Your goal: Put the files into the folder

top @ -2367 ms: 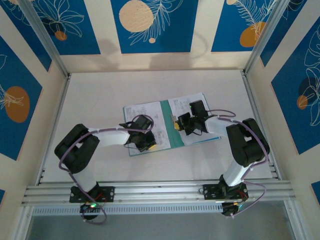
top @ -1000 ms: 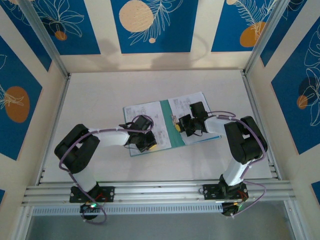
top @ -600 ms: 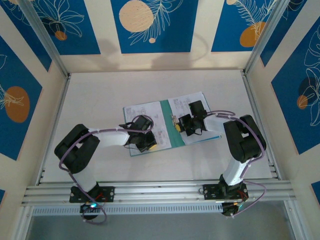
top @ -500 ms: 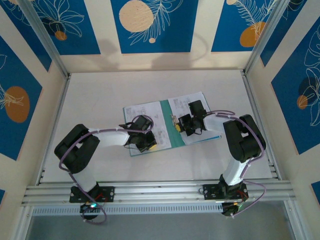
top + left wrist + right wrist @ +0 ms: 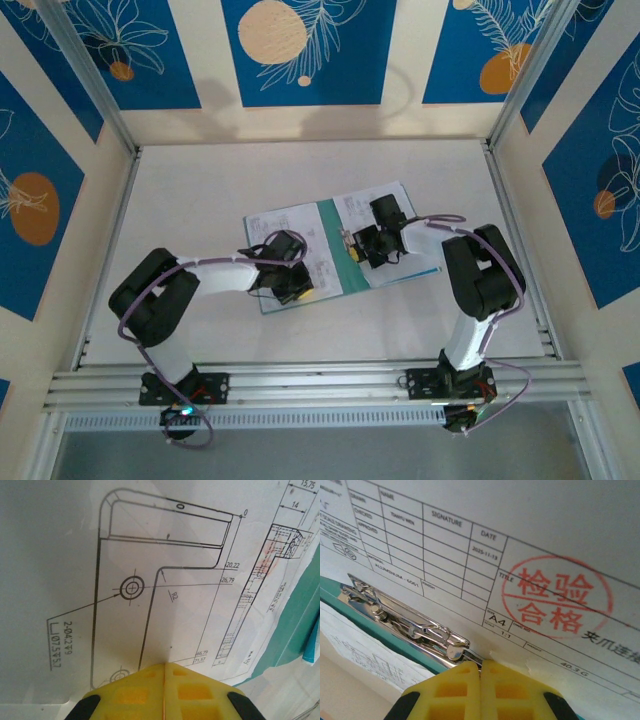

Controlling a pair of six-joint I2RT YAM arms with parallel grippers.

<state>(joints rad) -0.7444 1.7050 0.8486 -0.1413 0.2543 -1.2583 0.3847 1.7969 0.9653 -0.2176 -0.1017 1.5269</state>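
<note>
where files (image 5: 280,225) cover folder (image 5: 330,235) — teal edges, table (image 5: 200,190) around

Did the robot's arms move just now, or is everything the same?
The right gripper slid a little left and farther from the bases, over the files, its elbow following. The left gripper stayed where it was; the files and the folder shifted slightly left.

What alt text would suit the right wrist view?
The right gripper, shut, sits at the bottom over a white printed file with a table and a round red stamp. Beside it, a metal clip on the teal folder.
</note>
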